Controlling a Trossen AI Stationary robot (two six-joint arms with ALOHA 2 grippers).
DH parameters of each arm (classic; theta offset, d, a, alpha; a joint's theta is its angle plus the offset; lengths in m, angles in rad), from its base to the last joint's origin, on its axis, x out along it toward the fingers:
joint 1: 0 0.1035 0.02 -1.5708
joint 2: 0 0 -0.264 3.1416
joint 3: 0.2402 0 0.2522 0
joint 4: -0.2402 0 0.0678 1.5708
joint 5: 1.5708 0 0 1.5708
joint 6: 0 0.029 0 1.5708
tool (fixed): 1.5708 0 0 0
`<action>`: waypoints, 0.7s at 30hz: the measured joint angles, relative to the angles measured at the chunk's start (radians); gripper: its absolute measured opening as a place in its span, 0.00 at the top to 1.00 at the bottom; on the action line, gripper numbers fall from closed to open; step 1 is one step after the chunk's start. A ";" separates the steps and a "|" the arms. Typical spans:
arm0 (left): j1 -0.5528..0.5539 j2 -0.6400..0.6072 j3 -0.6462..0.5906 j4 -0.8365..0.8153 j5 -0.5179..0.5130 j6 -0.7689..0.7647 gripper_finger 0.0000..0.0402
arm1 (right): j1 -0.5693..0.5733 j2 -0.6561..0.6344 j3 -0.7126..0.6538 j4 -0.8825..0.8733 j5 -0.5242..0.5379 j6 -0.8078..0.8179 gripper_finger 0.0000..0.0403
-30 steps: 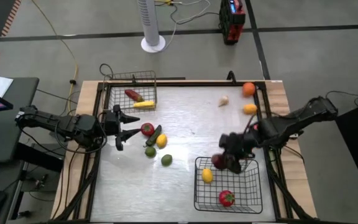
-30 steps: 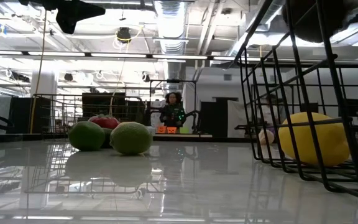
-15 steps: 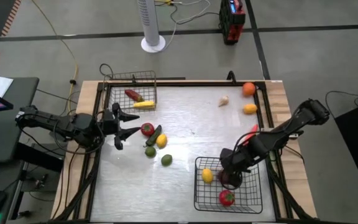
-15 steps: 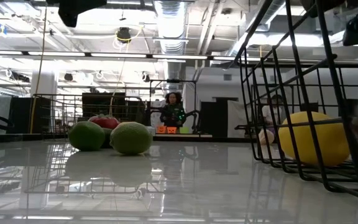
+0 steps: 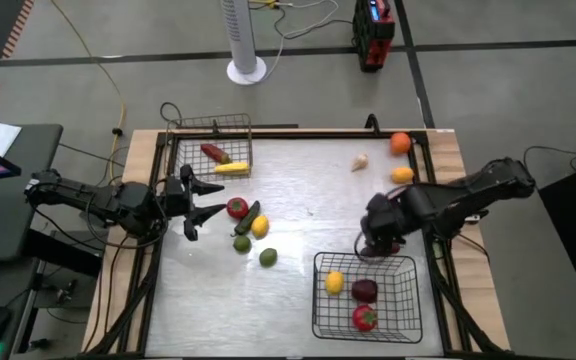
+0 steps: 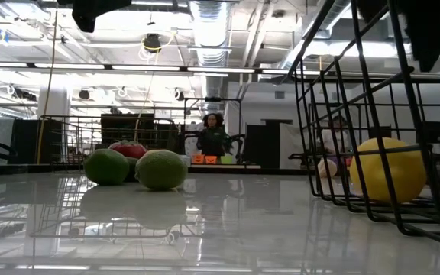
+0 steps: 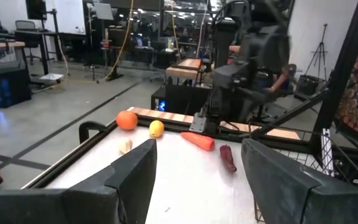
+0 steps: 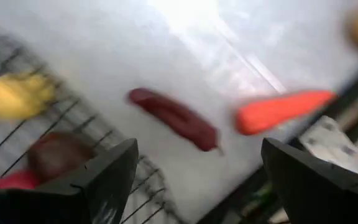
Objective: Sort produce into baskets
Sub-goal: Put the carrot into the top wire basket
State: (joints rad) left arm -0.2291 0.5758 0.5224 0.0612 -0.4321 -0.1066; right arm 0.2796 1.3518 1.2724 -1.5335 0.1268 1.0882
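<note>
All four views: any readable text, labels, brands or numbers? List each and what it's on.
None can be read.
The red and black box on the floor beyond the table has a small lit panel, too small to read.
The whiteboard in the room behind, in the left wrist view: marks too blurred to read.
The black basket, the silver basket and the produce carry no labels.

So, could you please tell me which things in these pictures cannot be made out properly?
- Long maroon piece and orange-red carrot-like piece: in the high view the right gripper and its arm cover them.
- Black wire basket: the low view's right edge cuts it off; of its contents only the round yellow fruit shows clearly.
- Grey-silver wire basket: the red piece inside is too small to identify.
</note>
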 joint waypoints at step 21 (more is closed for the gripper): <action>0.000 0.000 0.000 -0.007 -0.001 0.016 0.44 | -0.448 0.089 -0.246 0.025 -0.050 -0.784 0.19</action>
State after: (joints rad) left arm -0.2291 0.5758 0.5224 0.0540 -0.4328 -0.0902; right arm -0.1681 1.4407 1.0266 -1.5085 0.0769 0.3044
